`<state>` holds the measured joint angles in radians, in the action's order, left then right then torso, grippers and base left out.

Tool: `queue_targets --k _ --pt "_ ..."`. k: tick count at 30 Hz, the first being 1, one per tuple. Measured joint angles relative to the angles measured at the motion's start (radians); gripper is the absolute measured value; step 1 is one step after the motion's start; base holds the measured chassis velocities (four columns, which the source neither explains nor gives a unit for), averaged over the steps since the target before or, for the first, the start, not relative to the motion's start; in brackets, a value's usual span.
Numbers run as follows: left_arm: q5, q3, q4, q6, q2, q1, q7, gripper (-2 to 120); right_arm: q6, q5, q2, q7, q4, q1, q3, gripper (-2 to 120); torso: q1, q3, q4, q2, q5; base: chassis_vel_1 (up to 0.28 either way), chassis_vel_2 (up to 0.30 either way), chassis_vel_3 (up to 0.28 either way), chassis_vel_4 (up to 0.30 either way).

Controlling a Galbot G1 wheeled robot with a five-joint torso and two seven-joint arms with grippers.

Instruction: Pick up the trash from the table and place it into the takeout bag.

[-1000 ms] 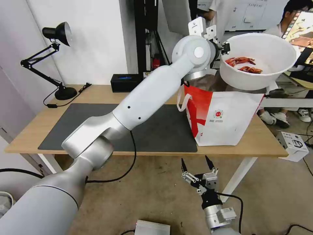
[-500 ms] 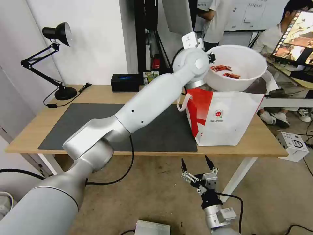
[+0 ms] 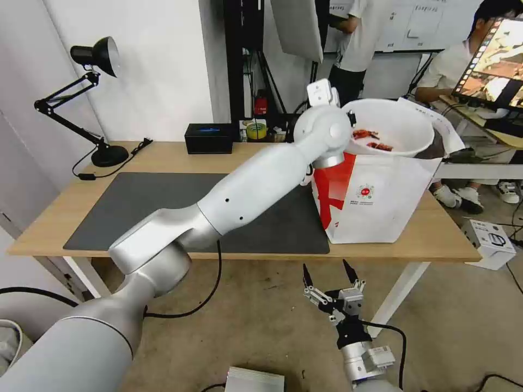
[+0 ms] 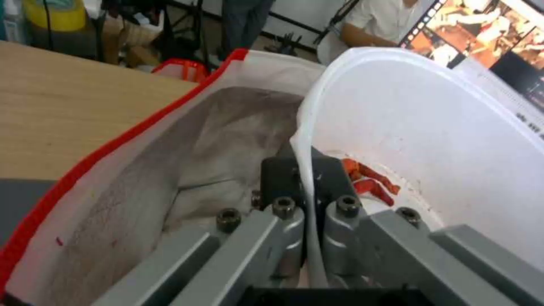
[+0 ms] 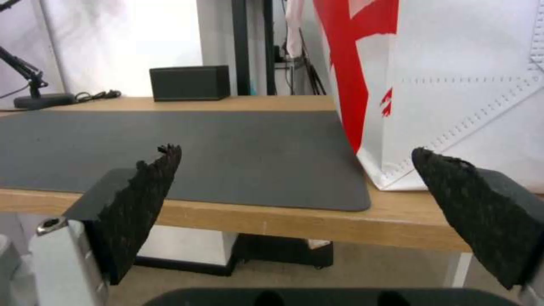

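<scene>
A white bowl (image 3: 400,126) with red crayfish shells (image 3: 373,140) sits low in the mouth of the white-and-red takeout bag (image 3: 381,196), which stands on the table (image 3: 163,155) at the right. My left gripper (image 3: 353,117) is shut on the bowl's rim. The left wrist view has its fingers (image 4: 295,221) pinching the thin white rim (image 4: 309,170), the shells (image 4: 368,180) inside the bowl and the bag's silver lining (image 4: 227,140) beside it. My right gripper (image 3: 328,272) hangs open below the table's front edge, its pads (image 5: 150,187) wide apart.
A dark grey mat (image 3: 163,201) covers the table's middle. A black tissue box (image 3: 208,138) stands at the back edge, a black desk lamp (image 3: 95,98) at the back left. One person sits and another stands behind the table at the right. A small white box (image 3: 490,242) lies on the floor.
My left arm has swung the bowl leftward and lowered it from above the bag into the bag's opening. The right gripper has stayed still.
</scene>
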<state>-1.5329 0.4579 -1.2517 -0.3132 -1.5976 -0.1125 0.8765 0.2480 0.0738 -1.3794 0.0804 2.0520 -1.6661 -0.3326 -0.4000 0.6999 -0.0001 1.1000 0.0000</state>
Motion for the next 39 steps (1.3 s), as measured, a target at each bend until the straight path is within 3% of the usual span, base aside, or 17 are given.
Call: queue_targets --k 8,33,39 --pt "0.027 0.009 0.004 -0.018 0.001 0.022 -0.002 4 0.000 0.000 0.000 0.000 0.000 0.000 0.000 100 0.000 0.000 0.0001 0.000 0.0000 0.000 0.000 0.000 0.000" --pt "0.041 0.003 -0.003 -0.018 0.002 0.027 -0.006 96 0.000 0.000 0.000 0.000 0.000 0.000 0.000 100 0.000 0.000 0.0001 0.000 0.0000 0.000 0.000 0.000 0.000" --pt "0.037 0.003 -0.021 -0.018 0.002 0.027 -0.008 100 0.000 0.000 0.000 0.000 0.000 0.000 0.000 100 0.000 0.000 0.0001 0.000 0.0000 0.000 0.000 0.000 0.000"
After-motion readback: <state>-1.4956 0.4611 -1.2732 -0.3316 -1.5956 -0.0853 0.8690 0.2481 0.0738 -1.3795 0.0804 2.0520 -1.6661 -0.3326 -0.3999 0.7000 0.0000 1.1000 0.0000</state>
